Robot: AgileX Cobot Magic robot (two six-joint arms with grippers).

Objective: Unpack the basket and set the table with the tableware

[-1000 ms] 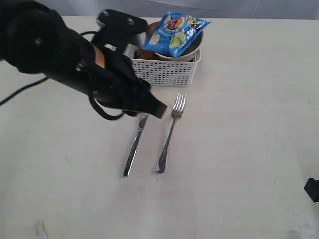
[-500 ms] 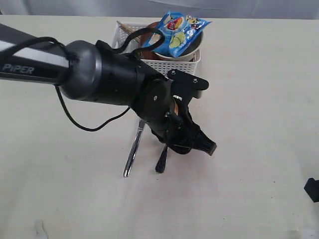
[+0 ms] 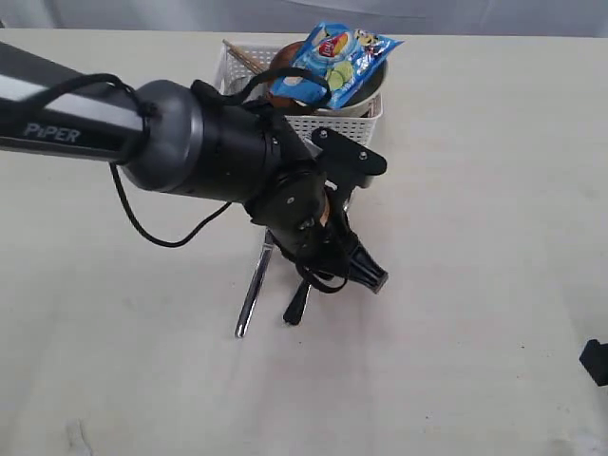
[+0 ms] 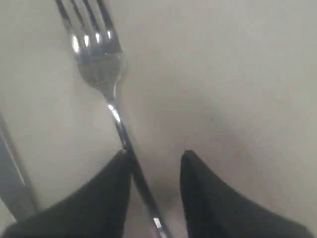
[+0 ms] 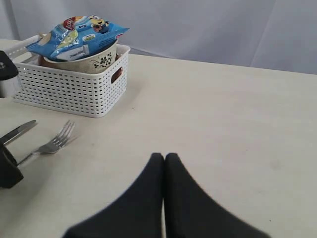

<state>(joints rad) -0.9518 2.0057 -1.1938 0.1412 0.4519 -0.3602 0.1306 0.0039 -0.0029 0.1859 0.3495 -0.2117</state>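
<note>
The steel fork [image 3: 296, 309] lies on the table [image 3: 475, 237] beside the knife [image 3: 251, 294], in front of the white basket [image 3: 328, 128]. My left gripper [image 3: 366, 275] is down over the fork. In the left wrist view the fork [image 4: 99, 59] runs its handle between the open fingers [image 4: 156, 153], touching one finger [image 4: 116, 183]. The knife [image 4: 12, 183] shows at the edge. The basket holds a pale bowl [image 3: 369, 95] and chopsticks [image 3: 242, 55]. My right gripper [image 5: 164, 156] is shut and empty, held well above bare table far from the basket [image 5: 74, 89].
A blue chip bag [image 3: 337, 57] lies on top of the bowl in the basket. The left arm's black body [image 3: 209, 152] covers the fork's head and the knife's blade. A bit of the right arm [image 3: 596, 361] shows at the right edge.
The left arm has swung from above the knife over to the fork and come down on its handle. Its jaws have narrowed, and the fork's handle end has shifted slightly left.
</note>
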